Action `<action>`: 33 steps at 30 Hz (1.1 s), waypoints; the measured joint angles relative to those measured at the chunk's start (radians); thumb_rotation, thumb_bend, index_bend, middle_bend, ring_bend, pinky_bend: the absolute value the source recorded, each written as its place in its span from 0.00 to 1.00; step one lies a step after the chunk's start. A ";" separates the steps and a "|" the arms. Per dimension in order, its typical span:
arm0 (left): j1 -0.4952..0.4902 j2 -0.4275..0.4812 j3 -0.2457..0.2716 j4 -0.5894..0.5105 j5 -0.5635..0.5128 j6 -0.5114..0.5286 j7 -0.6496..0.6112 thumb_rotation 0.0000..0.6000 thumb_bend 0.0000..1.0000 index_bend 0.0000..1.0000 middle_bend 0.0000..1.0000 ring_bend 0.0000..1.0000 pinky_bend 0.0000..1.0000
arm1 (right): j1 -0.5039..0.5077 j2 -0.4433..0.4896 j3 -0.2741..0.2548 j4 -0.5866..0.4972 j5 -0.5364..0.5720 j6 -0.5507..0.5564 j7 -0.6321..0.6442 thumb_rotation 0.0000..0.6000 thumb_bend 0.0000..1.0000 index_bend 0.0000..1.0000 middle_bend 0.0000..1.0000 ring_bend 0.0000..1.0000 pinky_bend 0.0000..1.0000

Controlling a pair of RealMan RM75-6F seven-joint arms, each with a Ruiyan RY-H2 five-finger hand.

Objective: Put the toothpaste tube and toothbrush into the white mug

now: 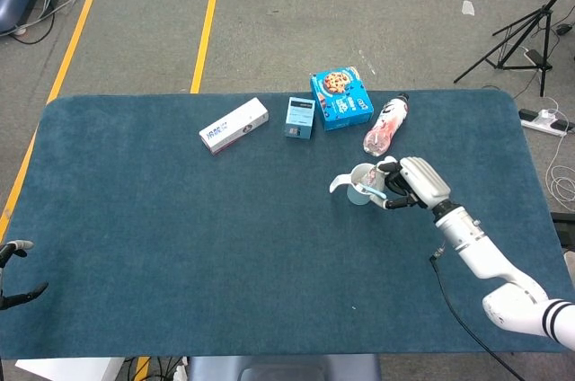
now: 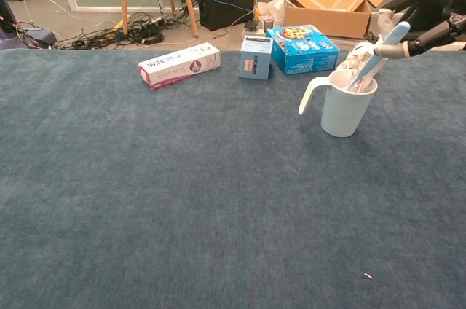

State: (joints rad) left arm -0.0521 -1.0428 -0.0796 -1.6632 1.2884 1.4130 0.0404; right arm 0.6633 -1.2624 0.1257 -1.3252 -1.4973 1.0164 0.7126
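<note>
The white mug (image 1: 361, 187) (image 2: 340, 109) stands upright right of the table's centre, handle to the left. A pink and white toothpaste tube (image 2: 357, 74) leans inside it. The light blue toothbrush (image 2: 379, 55) (image 1: 378, 187) stands slanted with its lower end in the mug. My right hand (image 1: 414, 181) (image 2: 428, 26) is just right of the mug and pinches the toothbrush's upper handle between its fingertips (image 2: 405, 49). My left hand (image 1: 14, 270) shows only at the lower left edge of the head view, fingers apart and holding nothing.
Behind the mug lie a white and pink box (image 1: 233, 125) (image 2: 180, 65), a small blue box (image 1: 299, 117) (image 2: 255, 56), a blue cookie box (image 1: 340, 100) (image 2: 302, 48) and a pink bottle (image 1: 386, 125) on its side. The blue table cloth (image 1: 180, 237) covers the table.
</note>
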 measured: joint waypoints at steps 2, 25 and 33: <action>0.000 0.000 0.000 0.000 0.000 0.000 0.000 1.00 0.00 0.32 0.40 0.33 0.28 | 0.004 -0.006 0.001 0.009 0.004 -0.008 0.000 1.00 0.19 0.67 1.00 1.00 1.00; -0.002 0.000 -0.001 0.004 -0.005 -0.006 0.001 1.00 0.00 0.32 0.40 0.33 0.28 | -0.015 0.039 0.015 -0.044 -0.018 0.080 -0.086 1.00 0.00 0.29 1.00 0.99 1.00; -0.004 -0.005 0.003 0.004 0.000 -0.007 0.016 1.00 0.00 0.32 0.40 0.33 0.28 | -0.084 0.113 0.022 -0.161 -0.024 0.209 -0.457 1.00 0.00 0.29 1.00 0.94 1.00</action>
State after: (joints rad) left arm -0.0560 -1.0474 -0.0770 -1.6594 1.2883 1.4061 0.0560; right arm 0.5789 -1.1490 0.1479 -1.4857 -1.5215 1.2255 0.2561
